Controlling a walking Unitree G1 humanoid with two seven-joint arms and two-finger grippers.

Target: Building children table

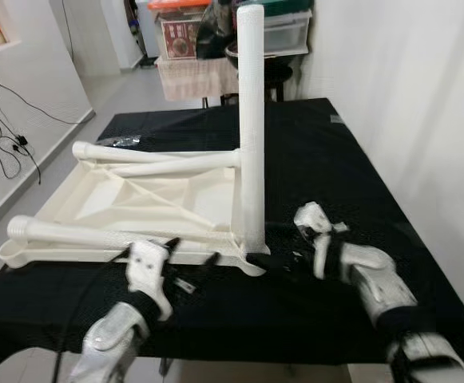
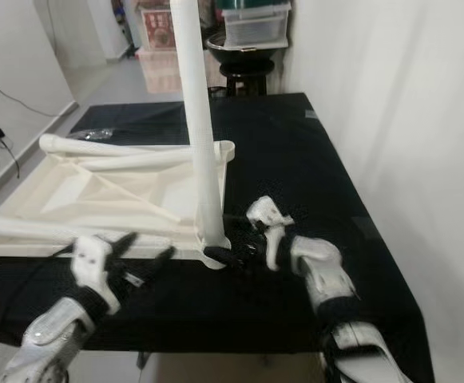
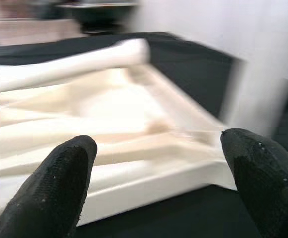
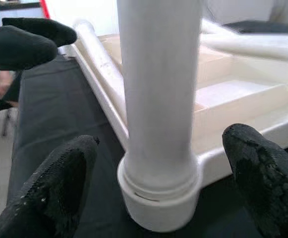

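A black cloth (image 1: 351, 159) covers the work table, which stands against a white wall (image 1: 423, 104) on the robot's right. On it lies the white tabletop (image 1: 148, 199), upside down, ribs showing. One leg (image 1: 251, 120) stands upright in its near right corner socket; three others lie across the panel. The right gripper (image 4: 158, 173) sits at that leg's base, fingers spread wide either side of the collar, not touching. The left gripper (image 3: 153, 168) hovers at the near edge, jaws also wide. Beyond the table are storage boxes (image 1: 283, 28) (stacked), and cables (image 1: 8, 144) hang against the wall at left.
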